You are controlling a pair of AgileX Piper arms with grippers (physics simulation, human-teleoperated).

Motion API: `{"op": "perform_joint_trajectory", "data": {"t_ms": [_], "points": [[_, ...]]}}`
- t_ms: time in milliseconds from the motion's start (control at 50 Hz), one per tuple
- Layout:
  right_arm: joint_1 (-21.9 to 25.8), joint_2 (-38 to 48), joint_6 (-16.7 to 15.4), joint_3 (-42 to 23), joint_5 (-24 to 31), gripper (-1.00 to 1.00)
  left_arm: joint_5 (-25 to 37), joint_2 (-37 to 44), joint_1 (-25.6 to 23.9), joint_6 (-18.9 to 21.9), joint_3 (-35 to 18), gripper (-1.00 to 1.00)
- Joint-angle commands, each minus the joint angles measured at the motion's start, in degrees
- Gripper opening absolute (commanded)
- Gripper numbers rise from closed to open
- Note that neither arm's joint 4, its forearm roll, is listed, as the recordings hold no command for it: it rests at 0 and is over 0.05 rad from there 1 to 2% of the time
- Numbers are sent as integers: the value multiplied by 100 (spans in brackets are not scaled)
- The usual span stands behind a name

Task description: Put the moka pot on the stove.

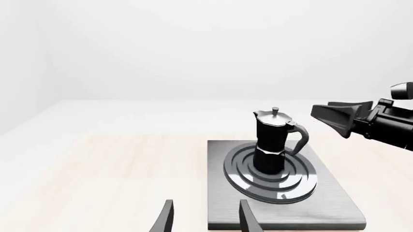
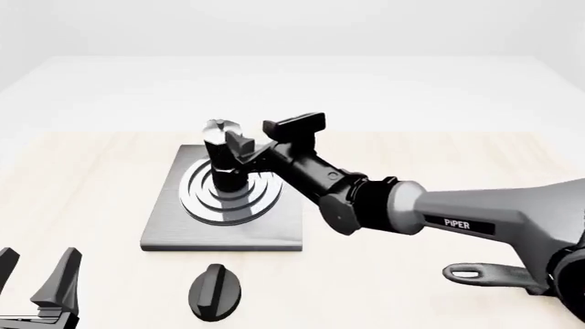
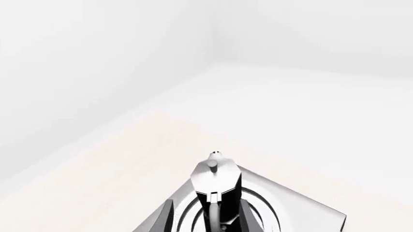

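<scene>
Looking pretty much done here. Small faceted moka pot with shiny silver lid and black lower body standing upright on the raised concentric silver burner rings of the flat square grey metal stove plate, roughly centred on the rings, black handle pointing toward the right arm. So the main job, pot on stove, reads as finished.

Right claw sitting just beside the handle, fingers spread and apart from the pot in the left wrist view; nothing pinched between them. Right wrist view looks straight down the fingers at the handle, with the pot framed between the tips but no visible contact. Front view agrees: right claw open next to the pot, arm stretched over the stove.

Left claw parked low at the near left of the pale wooden bench, fingers open, holding nothing. Separate black oval knob lying on the bench in front of the stove, untouched.

Probably only a clean retreat left, without clipping that handle.
</scene>
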Motion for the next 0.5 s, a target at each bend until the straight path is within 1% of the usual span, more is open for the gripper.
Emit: {"op": "perform_joint_trajectory", "data": {"t_ms": [20,140,360,500], "points": [[-28,-338,-40,255,-12,100,0,0,0,0,0,100],[-53,-530,-50,383,-37,100,0,0,0,0,0,100],[94,-1002,-64,796,-149,100,0,0,0,0,0,100],[86,-1255,-67,1052,-253,100,0,0,0,0,0,100]]}}
